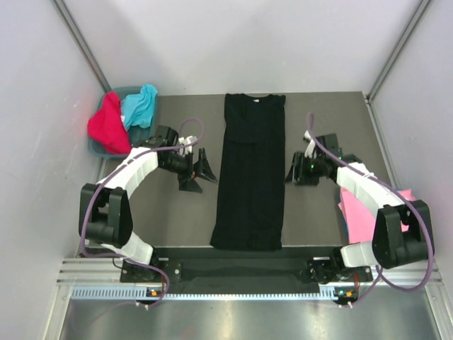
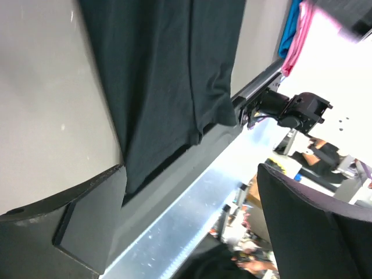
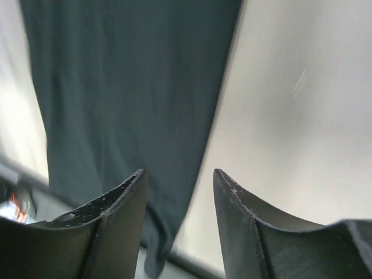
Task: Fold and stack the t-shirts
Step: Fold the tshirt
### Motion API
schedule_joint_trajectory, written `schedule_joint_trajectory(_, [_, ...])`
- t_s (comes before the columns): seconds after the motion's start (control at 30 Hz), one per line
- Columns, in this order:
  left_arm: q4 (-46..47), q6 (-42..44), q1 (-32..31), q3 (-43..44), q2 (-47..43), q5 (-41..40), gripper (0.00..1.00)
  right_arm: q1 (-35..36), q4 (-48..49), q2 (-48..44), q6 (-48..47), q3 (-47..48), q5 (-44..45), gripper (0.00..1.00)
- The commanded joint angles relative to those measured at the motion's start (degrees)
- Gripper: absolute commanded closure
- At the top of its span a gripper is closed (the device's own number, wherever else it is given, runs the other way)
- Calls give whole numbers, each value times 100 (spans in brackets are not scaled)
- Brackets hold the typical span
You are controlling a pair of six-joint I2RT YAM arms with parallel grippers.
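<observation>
Black cloth runs down the middle of the grey table (image 1: 177, 219): one black t-shirt (image 1: 249, 170), folded into a long narrow strip. Four more lie around it: one red t-shirt (image 1: 107, 126) and one turquoise t-shirt (image 1: 139, 105) heaped in a bin (image 1: 97, 146) to its far left, one pink t-shirt (image 1: 361, 212) on top of a blue one to its right. Two claws flank it. The left claw (image 1: 200, 175) gapes wide, the right claw (image 1: 290, 173) stands half apart. Both grip nothing. White walls (image 1: 233, 42) enclose the table.

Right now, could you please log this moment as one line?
black shirt: folded lengthwise, flat | left gripper: open, empty | right gripper: open, empty | both beside shirt
</observation>
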Motion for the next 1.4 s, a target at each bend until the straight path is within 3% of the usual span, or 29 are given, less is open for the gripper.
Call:
schedule_joint_trajectory(0.0, [135, -364, 63, -334, -649, 26, 5, 222, -369, -537, 300, -379, -597, 51])
schedule_joint_trajectory(0.13, [-149, -21, 107, -1115, -667, -195, 9, 468, -545, -511, 774, -994, -1369, 56])
schedule_joint_trajectory(0.3, [0, -46, 98, -1890, -598, -152, 22, 996, -685, -599, 1101, -1671, -1451, 59])
schedule_joint_trajectory(0.4, [194, -204, -42, -2224, -536, -90, 23, 1084, -914, -643, 1075, -1857, -1258, 62])
schedule_joint_trajectory(0.67, [729, -635, -859, -2629, -483, -292, 27, 1550, -669, -511, 1417, -2146, -1275, 63])
schedule_joint_trajectory(0.93, [1151, -978, -1000, -2779, -185, -591, 40, 1603, -414, -300, 1497, -2147, -1196, 63])
schedule_joint_trajectory(1.37, [2057, -1532, -1598, -2682, 308, -670, 46, 1612, -159, -256, 1584, -2252, -1187, 62])
